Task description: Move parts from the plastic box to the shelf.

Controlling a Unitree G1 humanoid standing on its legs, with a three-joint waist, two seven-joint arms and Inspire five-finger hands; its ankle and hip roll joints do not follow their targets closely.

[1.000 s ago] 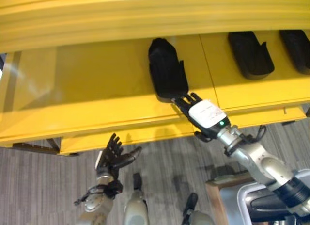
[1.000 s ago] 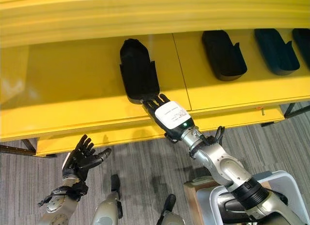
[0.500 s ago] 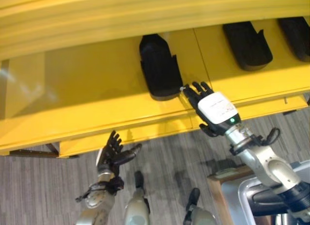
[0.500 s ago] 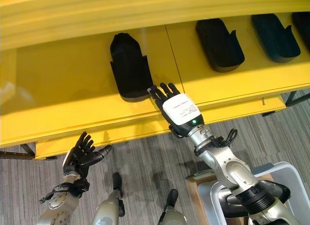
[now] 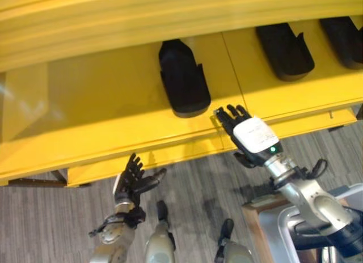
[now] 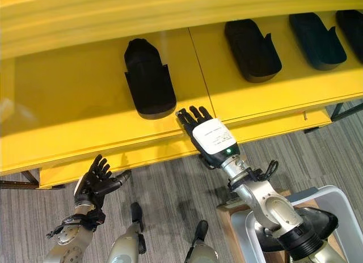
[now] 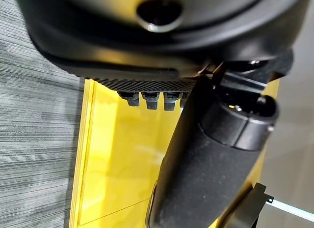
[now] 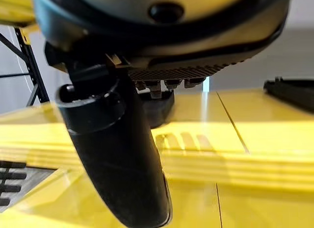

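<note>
Right hand [image 6: 211,137], fingers spread empty, hovers over the shelf [image 6: 74,104] just right of a black part [image 6: 148,77]; its wrist view shows another part's edge [image 8: 289,93]; left hand [image 6: 93,183] open.

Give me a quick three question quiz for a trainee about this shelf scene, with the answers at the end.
1. True or false: the right robot hand is holding a black part.
2. Multiple choice: the left robot hand is (A) resting on the yellow shelf, (B) low over the grey floor in front of the shelf, (C) inside the plastic box.
3. Fill in: the black part nearest the right robot hand lies on the shelf, and the hand is ____ from it.

Key
1. False: its fingers are straight and hold nothing.
2. B.
3. Apart: there is a gap of bare shelf between them.
</note>
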